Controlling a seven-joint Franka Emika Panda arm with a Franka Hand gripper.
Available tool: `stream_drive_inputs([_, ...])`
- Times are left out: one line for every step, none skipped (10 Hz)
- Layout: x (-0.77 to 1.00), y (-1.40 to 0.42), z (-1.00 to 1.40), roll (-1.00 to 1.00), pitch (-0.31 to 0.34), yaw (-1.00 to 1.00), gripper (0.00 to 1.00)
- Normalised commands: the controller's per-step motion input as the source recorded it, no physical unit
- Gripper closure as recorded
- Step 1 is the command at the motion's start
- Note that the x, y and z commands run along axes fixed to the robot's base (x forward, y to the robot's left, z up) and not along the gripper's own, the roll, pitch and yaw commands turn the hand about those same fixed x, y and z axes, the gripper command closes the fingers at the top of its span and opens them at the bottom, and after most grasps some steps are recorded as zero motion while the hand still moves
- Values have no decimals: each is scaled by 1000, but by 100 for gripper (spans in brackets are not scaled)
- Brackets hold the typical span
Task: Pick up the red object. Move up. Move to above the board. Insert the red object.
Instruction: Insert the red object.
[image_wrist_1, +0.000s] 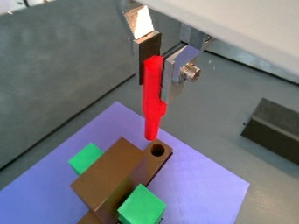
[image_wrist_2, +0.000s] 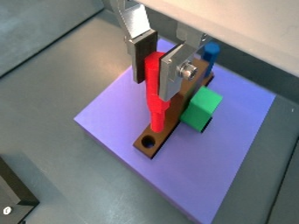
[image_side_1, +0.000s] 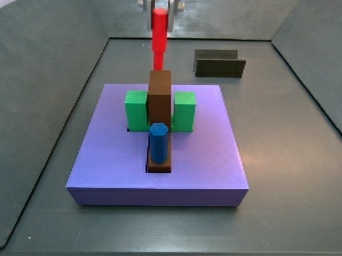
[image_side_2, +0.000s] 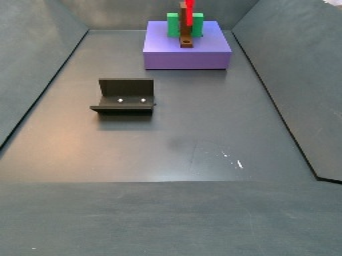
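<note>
Both wrist views show the claw (image_wrist_1: 162, 63) clamped on the slim bright red cylindrical peg (image_wrist_1: 153, 98), hanging over the brown block's hole (image_wrist_1: 156, 150) on the lavender-purple square board (image_wrist_2: 233, 166) near the bench's far edge, so insertion seemingly needs a straight descent.

You had nothing to read here: no text, label, brand, number or sign showed on the large flat lavender-purple board (image_side_1: 158, 160), the slim bright red cylindrical peg (image_wrist_1: 153, 98) clamped in the tool (image_wrist_1: 156, 63) above it, or the dark L-shaped fixture (image_side_2: 124, 97).
</note>
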Motion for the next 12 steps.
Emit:
stream_drive_inputs([0, 186, -320, -9, -37, -114, 100])
stream_drive_inputs([34, 157, -294, -123, -130, -57, 100])
stream_drive_inputs([14, 126, -229, -173, -156, -91, 100])
stream_drive_inputs([6, 34, -166, -141, -120, -63, 100])
stream_drive_inputs([26, 14, -200, -66, -90, -89, 100])
stream_drive_inputs([23, 0, -237, 0, -84, -89, 100])
stream_drive_inputs([106, 0, -237, 0, -61, -69, 100])
stream_drive_inputs([83, 9, -249, 0, -51, -80, 100])
stream_drive_inputs([54, 34, -254, 0, -36, -83, 100])
stream_drive_inputs([57, 57, -251, 0, -24, -91, 100])
stream_drive_inputs([60, 66, -260, 0, -21, -89, 100])
stream_drive_inputs([46, 69, -266, 0, -16, -66, 100])
